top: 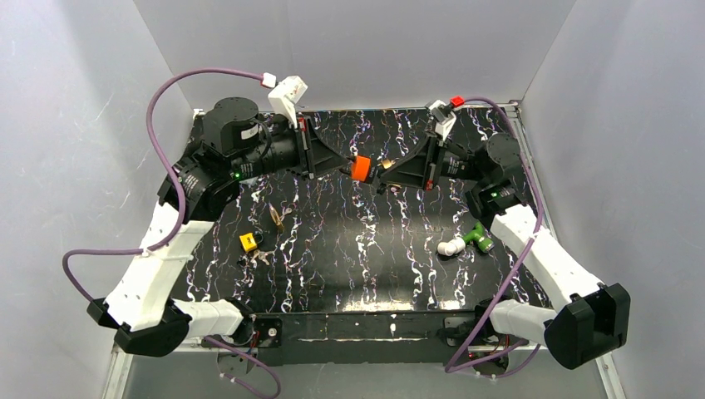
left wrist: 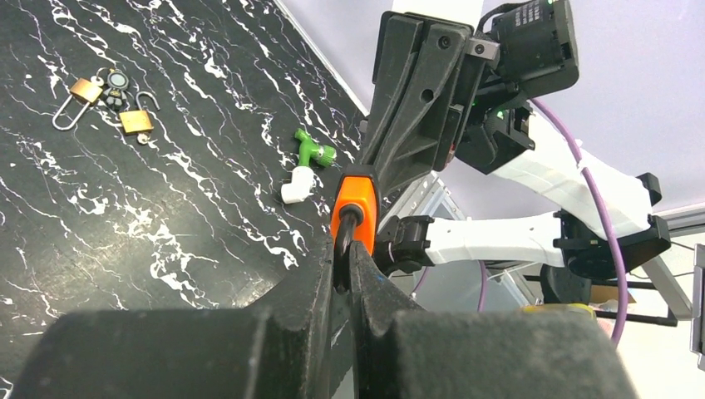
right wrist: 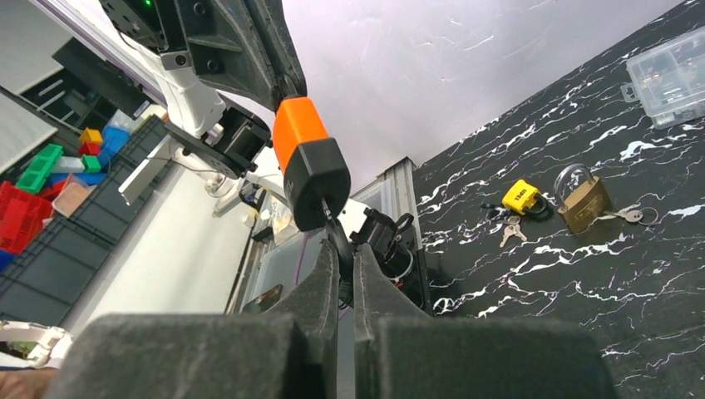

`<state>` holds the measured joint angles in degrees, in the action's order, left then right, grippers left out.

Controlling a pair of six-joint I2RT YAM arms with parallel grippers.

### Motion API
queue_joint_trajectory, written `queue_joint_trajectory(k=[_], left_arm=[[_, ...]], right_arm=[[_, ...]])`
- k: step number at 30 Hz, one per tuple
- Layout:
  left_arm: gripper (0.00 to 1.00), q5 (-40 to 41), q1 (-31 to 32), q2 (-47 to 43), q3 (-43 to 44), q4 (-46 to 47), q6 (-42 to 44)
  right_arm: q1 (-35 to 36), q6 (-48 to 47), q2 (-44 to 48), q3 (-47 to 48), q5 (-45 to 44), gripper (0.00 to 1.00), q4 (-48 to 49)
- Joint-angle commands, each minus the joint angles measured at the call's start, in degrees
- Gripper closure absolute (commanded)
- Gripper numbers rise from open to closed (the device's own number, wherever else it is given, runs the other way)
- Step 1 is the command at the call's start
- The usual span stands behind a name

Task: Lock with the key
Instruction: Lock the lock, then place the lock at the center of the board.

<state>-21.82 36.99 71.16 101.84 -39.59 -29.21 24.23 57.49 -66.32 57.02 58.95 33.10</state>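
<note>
An orange padlock with a black base (top: 361, 168) hangs in the air over the middle of the table, between both grippers. My left gripper (top: 344, 166) is shut on its black shackle (left wrist: 342, 241), with the orange body (left wrist: 355, 199) just past the fingertips. My right gripper (top: 387, 171) is shut on a dark key (right wrist: 336, 239) that sits in the keyhole in the lock's black base (right wrist: 314, 179). The lock's orange part (right wrist: 299, 129) shows in the right wrist view, below the left gripper's fingers (right wrist: 249, 50).
On the black marbled table (top: 357, 266) lie a yellow padlock (top: 248, 243) and a brass padlock (top: 276, 216) with keys at the left. A green and white toy (top: 467, 240) lies at the right. A clear plastic box (right wrist: 669, 75) shows in the right wrist view.
</note>
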Motion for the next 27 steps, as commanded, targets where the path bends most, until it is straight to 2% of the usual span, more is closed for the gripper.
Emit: queue_joint_trajectory(k=[1, 8, 12, 15, 18, 23, 27], left_arm=[[1.0, 1.0, -2.9, -3.2, 1.1, 0.2, 1.8], [1.0, 3.6, -4.0, -3.7, -0.1, -0.7, 2.1], [1.0, 14.8, -4.0, 0.2, 0.8, -8.8, 1.5], [1.0, 20.0, -4.0, 3.2, -2.7, -11.2, -0.1], [1.0, 23.7, -4.1, 5.9, -9.3, -10.0, -2.0], [1.0, 25.0, -4.1, 11.9, -16.5, -6.0, -4.4], [1.0, 27.9, -4.1, 16.6, -19.2, -4.8, -5.4]], right_arm=[[-4.5, 2.1, 0.7, -2.5, 2.3, 0.99, 5.3], [-5.6, 1.5, 0.2, -4.9, 1.9, 0.99, 4.0], [-5.5, -7.7, -1.0, -1.9, -5.6, 0.99, -15.9], [-4.9, -10.5, -3.6, -0.3, -13.1, 0.99, -25.2], [-2.9, -11.5, -7.1, 0.4, -18.8, 0.99, -29.0], [4.0, -14.0, -15.2, 5.0, -28.8, 0.99, -36.3], [7.1, -11.6, -21.7, 6.5, -31.6, 0.99, -35.5]])
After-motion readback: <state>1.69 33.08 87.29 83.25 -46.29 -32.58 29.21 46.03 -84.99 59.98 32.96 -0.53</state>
